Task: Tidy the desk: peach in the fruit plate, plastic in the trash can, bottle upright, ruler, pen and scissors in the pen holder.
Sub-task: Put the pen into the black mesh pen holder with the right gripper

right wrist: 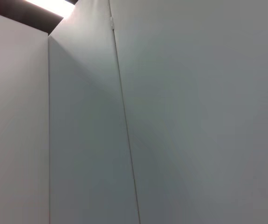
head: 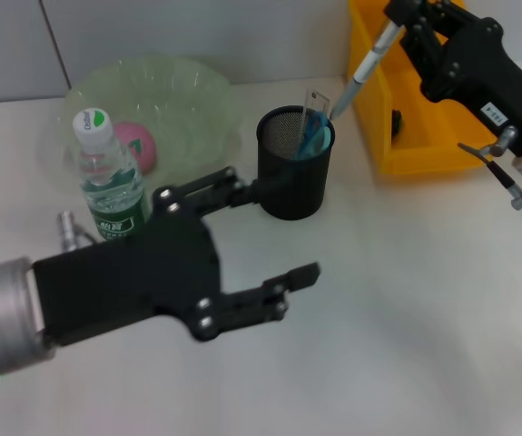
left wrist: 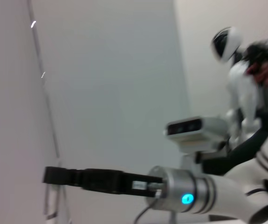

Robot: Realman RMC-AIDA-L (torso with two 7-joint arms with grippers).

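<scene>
Gripping a pen point(head: 362, 71), the right pincer point(head: 395, 20) sits high at the far right, over the yellow bin point(head: 415, 150). Pen slants down-left, tip just above the holder's point(head: 295, 173) rim, not inside yet. Holder is black mesh, mid-counter, with a clear ruler point(head: 313, 107) and blue-handled scissors point(head: 313, 138) standing in it.

Left pincer point(head: 270, 241) is empty, fingers spread wide, high over the near-left counter point(head: 424, 318); one finger reaches toward the holder's base, the other points right over bare counter.

Bottle point(head: 108, 182) stands upright, green label, white cap, just behind the left pincer's body. Behind it is the pale green plate point(head: 197, 109) with the pink peach point(head: 138, 145) inside.

Only the head view shows any of the objects but the pen. Left wrist view points away from the counter: wall, the right arm point(left wrist: 171, 186) with its blue light, fingers edge-on with the pen in them, and a white robot head point(left wrist: 227, 42) behind. Right wrist view: plain wall panels only.

Room: the near and right counter is open. Bin crowds the holder on the right, the plate on the left; gaps on both sides look narrow.
</scene>
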